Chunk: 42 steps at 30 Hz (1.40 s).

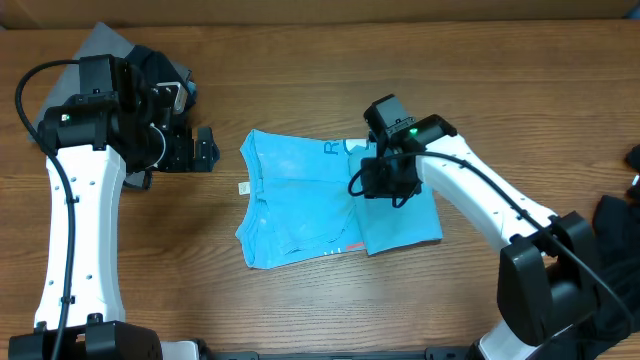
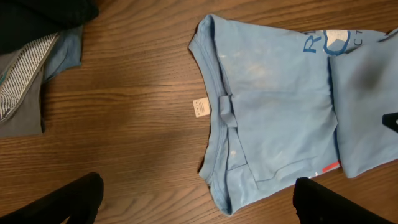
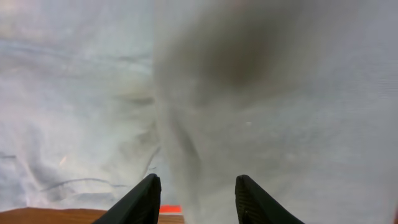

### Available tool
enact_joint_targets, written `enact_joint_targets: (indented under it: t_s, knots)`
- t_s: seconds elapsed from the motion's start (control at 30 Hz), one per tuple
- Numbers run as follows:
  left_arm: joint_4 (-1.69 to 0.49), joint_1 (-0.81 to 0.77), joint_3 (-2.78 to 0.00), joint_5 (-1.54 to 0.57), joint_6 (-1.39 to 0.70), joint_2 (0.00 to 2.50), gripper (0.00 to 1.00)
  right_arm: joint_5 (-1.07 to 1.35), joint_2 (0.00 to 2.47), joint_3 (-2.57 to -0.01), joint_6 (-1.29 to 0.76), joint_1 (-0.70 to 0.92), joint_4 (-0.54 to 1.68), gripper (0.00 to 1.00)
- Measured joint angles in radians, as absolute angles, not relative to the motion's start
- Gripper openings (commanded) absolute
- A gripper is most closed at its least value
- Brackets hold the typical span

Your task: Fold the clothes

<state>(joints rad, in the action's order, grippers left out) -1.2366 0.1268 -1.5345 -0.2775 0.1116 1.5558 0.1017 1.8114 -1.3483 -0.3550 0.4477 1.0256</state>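
Note:
A light blue T-shirt [image 1: 310,205] lies partly folded in the middle of the table, its right side folded over. It also shows in the left wrist view [image 2: 273,112] with blue print at the top right and a small white tag at the collar. My right gripper [image 1: 375,183] is open just above the folded flap, and the right wrist view shows pale cloth [image 3: 249,93] between and ahead of its fingers [image 3: 194,199]. My left gripper [image 1: 205,150] is open and empty, left of the shirt, its fingers [image 2: 199,205] wide apart over bare wood. Black and grey clothes [image 1: 150,70] lie piled at the far left.
The pile also shows in the left wrist view [image 2: 31,56], with a striped grey piece and a blue one. More dark cloth [image 1: 620,240] lies at the right edge. The wooden table [image 1: 300,90] shows around the shirt.

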Motion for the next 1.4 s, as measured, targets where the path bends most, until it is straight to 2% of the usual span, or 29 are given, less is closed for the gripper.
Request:
enact_joint_targets:
  t_s: [0.13, 0.23, 0.33, 0.53, 0.67, 0.87, 1.0, 1.23, 1.4]
  knots:
    - [-1.242, 0.127, -1.534, -0.278, 0.112, 1.556, 1.0, 0.1, 1.811, -1.351, -0.363, 0.366, 1.021, 0.42]
    - [-1.238, 0.127, -1.534, -0.282, 0.112, 1.556, 1.0, 0.108, 1.811, -1.354, -0.364, 0.299, 1.023, 0.29]
    - [-1.237, 0.127, -1.534, -0.299, 0.112, 1.556, 1.0, 0.161, 1.811, -1.353, -0.362, 0.26, 1.049, 0.26]
    - [-1.237, 0.127, -1.534, -0.317, 0.111, 1.556, 1.0, 0.284, 1.811, -1.274, -0.34, 0.311, 1.014, 0.3]
    - [-1.234, 0.127, -1.534, -0.323, 0.111, 1.556, 1.0, 0.316, 1.812, -1.195, -0.36, 0.376, 0.896, 0.2]
    - [-1.234, 0.127, -1.534, -0.355, 0.111, 1.556, 1.0, 0.362, 1.908, -1.174, -0.487, 0.385, 0.741, 0.24]
    - [-1.232, 0.127, -1.515, -0.37, 0.111, 1.556, 1.0, 0.461, 1.959, -1.179, -0.558, 0.37, 0.651, 0.18]
    - [-1.191, 0.123, -1.378, -0.393, 0.111, 1.556, 1.0, 0.577, 2.006, -1.192, -0.602, 0.369, 0.544, 0.19]
    - [-1.111, 0.112, -1.261, -0.397, 0.11, 1.556, 1.0, 0.572, 2.008, -1.224, -0.561, 0.368, 0.62, 0.31]
